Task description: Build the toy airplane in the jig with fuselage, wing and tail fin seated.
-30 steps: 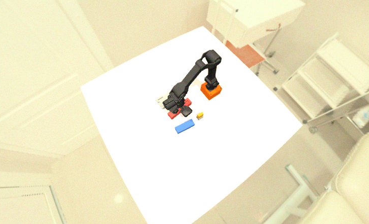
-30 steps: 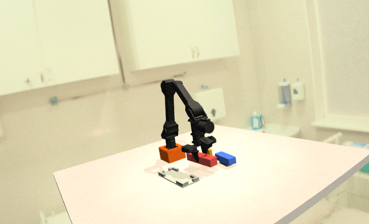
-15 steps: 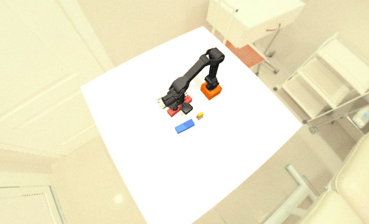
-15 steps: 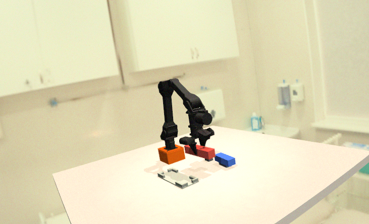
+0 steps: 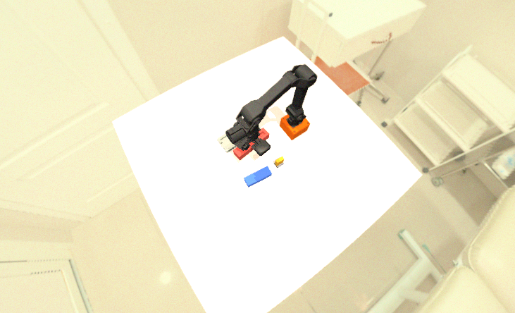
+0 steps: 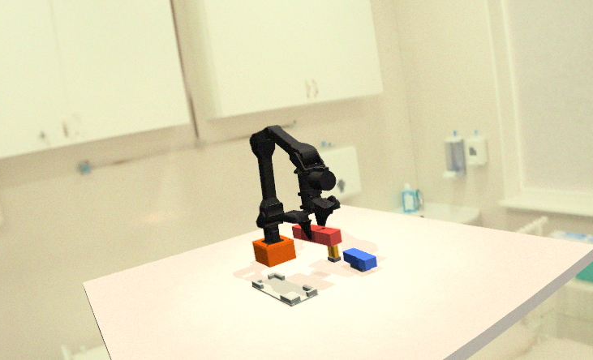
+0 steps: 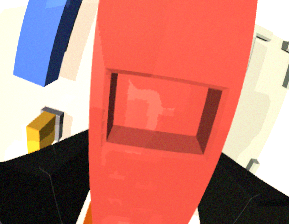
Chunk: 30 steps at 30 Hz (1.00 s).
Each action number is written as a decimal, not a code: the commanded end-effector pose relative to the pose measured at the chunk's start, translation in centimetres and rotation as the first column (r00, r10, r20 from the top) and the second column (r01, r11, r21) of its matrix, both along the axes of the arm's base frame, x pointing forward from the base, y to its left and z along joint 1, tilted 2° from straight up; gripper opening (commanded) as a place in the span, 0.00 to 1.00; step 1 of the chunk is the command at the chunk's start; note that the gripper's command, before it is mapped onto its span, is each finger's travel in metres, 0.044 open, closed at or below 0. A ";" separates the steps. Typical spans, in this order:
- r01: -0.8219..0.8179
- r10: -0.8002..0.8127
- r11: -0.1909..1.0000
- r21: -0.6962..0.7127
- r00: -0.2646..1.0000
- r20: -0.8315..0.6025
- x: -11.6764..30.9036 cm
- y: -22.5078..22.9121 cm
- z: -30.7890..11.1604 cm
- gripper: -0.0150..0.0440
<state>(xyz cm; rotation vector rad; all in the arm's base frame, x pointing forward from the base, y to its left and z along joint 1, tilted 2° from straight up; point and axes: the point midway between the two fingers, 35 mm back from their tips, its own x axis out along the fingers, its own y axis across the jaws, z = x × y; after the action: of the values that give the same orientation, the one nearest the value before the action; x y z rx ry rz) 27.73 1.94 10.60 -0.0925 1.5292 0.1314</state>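
My gripper (image 6: pixel 315 230) is shut on the red fuselage (image 5: pixel 240 152) (image 6: pixel 327 234) (image 7: pixel 145 185) and holds it level above the table, across its middle. The fuselage's rectangular socket faces up in the wrist view, between the fingers. The pale grey cradle (image 5: pixel 225 144) (image 6: pixel 264 288) lies on the table, partly hidden under the arm in the top view; it is empty in the exterior view. The blue wing (image 5: pixel 257 176) (image 6: pixel 360 259) (image 7: pixel 36 42) lies on the table. The small yellow tail fin (image 5: pixel 279 161) (image 6: pixel 333 251) (image 7: pixel 39 131) with a dark grey end stands near the wing.
The orange arm base (image 5: pixel 294 127) (image 6: pixel 273 251) stands on the white table (image 5: pixel 227 217) (image 6: pixel 406 304). In the top view the tail fin and wing lie on the opposite side of the fuselage from the cradle. The black arm arches over the table from its base.
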 end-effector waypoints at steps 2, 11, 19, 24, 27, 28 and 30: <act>-0.002 0.002 1.000 0.002 1.000 0.007 0.3 -0.8 0.0 0.25; 0.002 -0.002 1.000 0.002 1.000 0.008 0.7 -3.3 -1.3 0.25; 0.006 -0.006 1.000 0.003 1.000 0.009 0.9 -5.5 -2.4 0.25; 0.006 -0.007 1.000 0.001 1.000 0.008 1.0 -6.9 -3.1 0.25; 0.007 -0.007 1.000 -0.001 1.000 0.008 0.9 -7.8 -3.6 0.25; 0.007 -0.007 1.000 -0.001 1.000 0.008 0.9 -8.1 -3.7 0.25; 0.007 -0.007 1.000 -0.002 1.000 0.008 0.9 -8.6 -4.0 0.25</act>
<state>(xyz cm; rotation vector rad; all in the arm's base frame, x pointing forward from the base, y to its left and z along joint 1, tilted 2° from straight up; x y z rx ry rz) 28.64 -5.76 7.16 -0.0881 1.5215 0.1200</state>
